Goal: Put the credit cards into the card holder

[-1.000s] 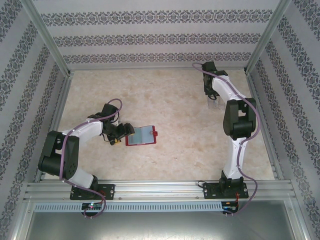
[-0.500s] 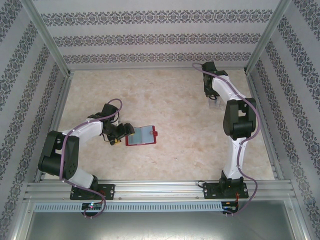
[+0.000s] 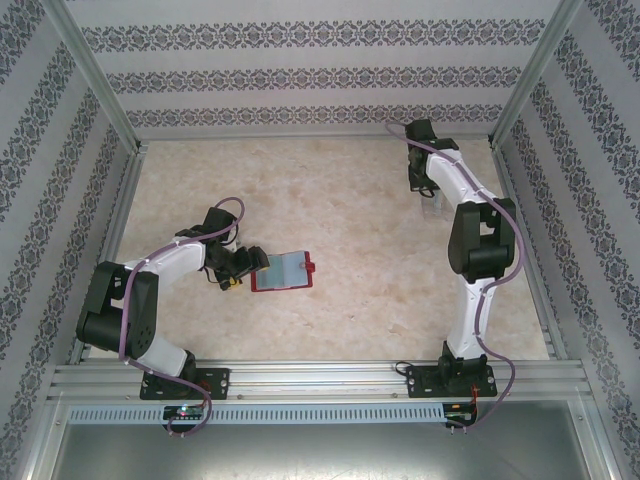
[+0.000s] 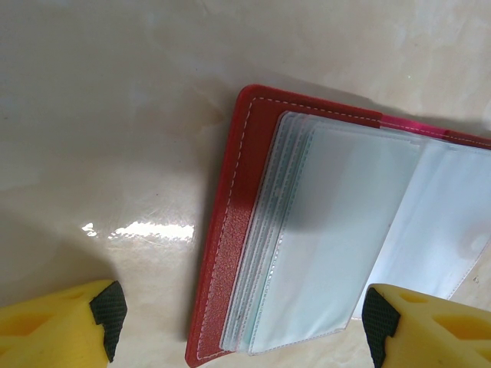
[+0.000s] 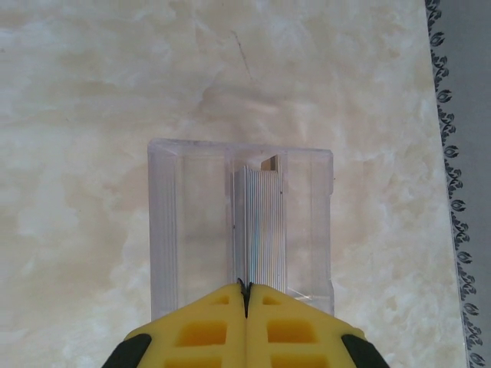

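Toward the far right corner of the table (image 3: 340, 200), we see a clear plastic box standing well apart from everything else, with the credit cards standing on edge in its middle. The right gripper (image 5: 245, 290) sits at the box's near edge, its yellow jaws pressed together along a thin seam, their tips overlapping that edge; we cannot tell whether they pinch any part of it. Nearer the left side of the table, the card holder, a red wallet (image 4: 230, 230), lies open and flat, its clear sleeves (image 4: 337, 230) fanned out with a pale teal tint. We see no credit cards inside those sleeves. The left gripper (image 4: 242, 310) hovers at the wallet's left edge with its jaws spread wide, one yellow finger (image 4: 61, 330) on either side of the wallet's end, holding nothing.
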